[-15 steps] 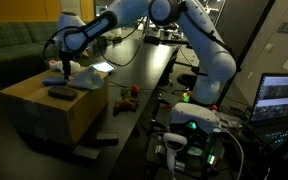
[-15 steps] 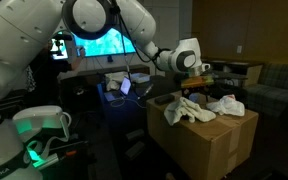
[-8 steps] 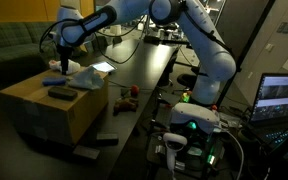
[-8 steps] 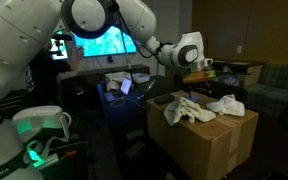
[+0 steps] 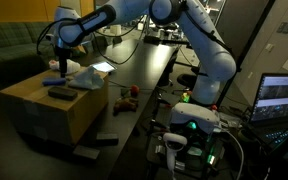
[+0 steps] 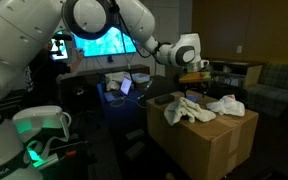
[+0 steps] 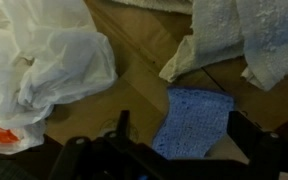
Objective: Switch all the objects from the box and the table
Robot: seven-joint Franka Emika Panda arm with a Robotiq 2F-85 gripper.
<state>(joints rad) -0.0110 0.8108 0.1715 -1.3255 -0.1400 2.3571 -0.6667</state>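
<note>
The tan box [image 5: 39, 112] [image 6: 206, 142] stands on the long black table [image 5: 149, 65]. On its top lie white rags [image 5: 86, 74] [image 6: 188, 110] [image 7: 246, 38], a small blue flat item [image 5: 54, 82] [image 7: 196, 118] and a dark flat block [image 5: 62, 93]. A small red ball [image 5: 134, 91] rests on the table. My gripper [image 5: 59, 68] [image 6: 198, 77] [image 7: 184, 142] hangs open just above the box top. In the wrist view its dark fingers [image 7: 121, 126] stand either side of the blue item without touching it.
A crumpled white bag with an orange patch [image 7: 39, 62] lies left of the blue item. Another dark block [image 5: 105, 140] lies low beside the box. A green sofa [image 5: 9, 50] stands behind, a lit laptop [image 5: 284, 98] and the robot base [image 5: 189, 125] to the side.
The gripper has risen slightly above the box top and stays open. Nothing on the box has moved.
</note>
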